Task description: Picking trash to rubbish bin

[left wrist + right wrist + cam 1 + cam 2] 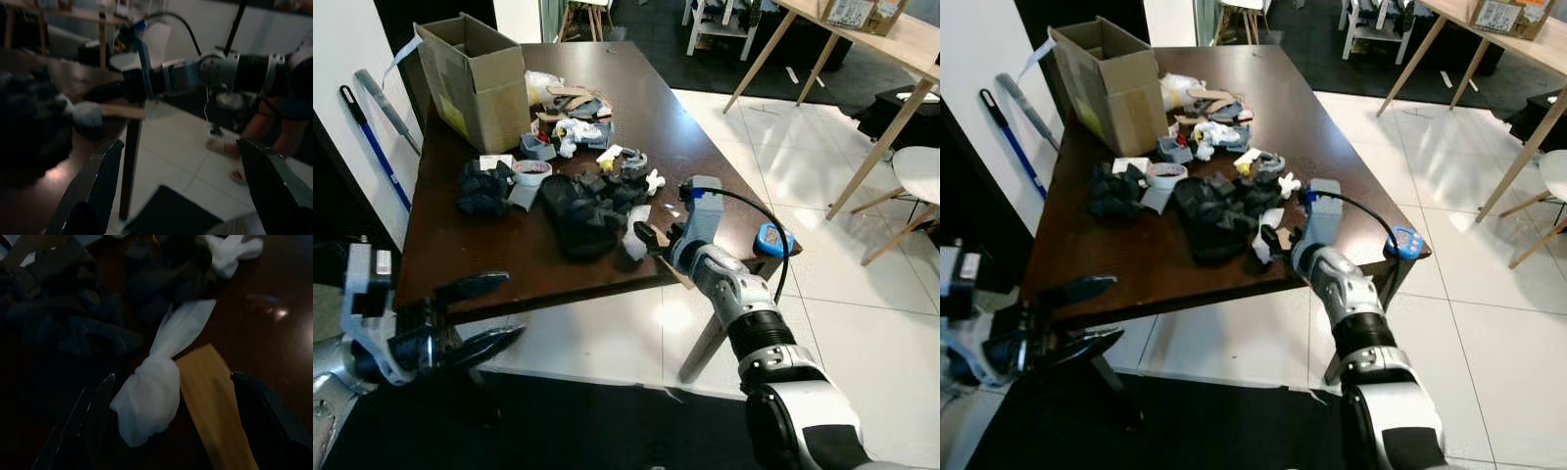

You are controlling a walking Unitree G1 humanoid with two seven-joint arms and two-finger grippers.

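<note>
The right gripper [644, 238] is reached out over the near edge of the dark wooden table [499, 250], and in the head views its arm and grey wrist block cover most of what lies under the fingers. The right wrist view is dim, and the dark heap of crumpled material [73, 328] there is hard to separate into single pieces. The left wrist view is blurred and shadowed, so the table top in it reads only as a dark mass.

The task's thing is a twisted white paper wad [151, 396] near the table's front edge, just beside the dark heap [582, 211]. In the right wrist view it lies between the two black fingers [85, 426], which are spread wide apart on either side of it; no contact shows. A flat tan strip, probably cardboard [215, 401], lies alongside the wad and touches it.

The wad is long and narrow: a fat bundled end nearest the gripper and a thin twisted tail running away from it towards the heap. A second small white wad [230, 254] lies further on.

The left gripper [475, 318] hangs low in front of the table's near left corner, fingers parted and holding nothing.

At the far left of the table stands an open cardboard box [475, 78], with more scraps and a roll of tape [530, 173] between it and the heap.
</note>
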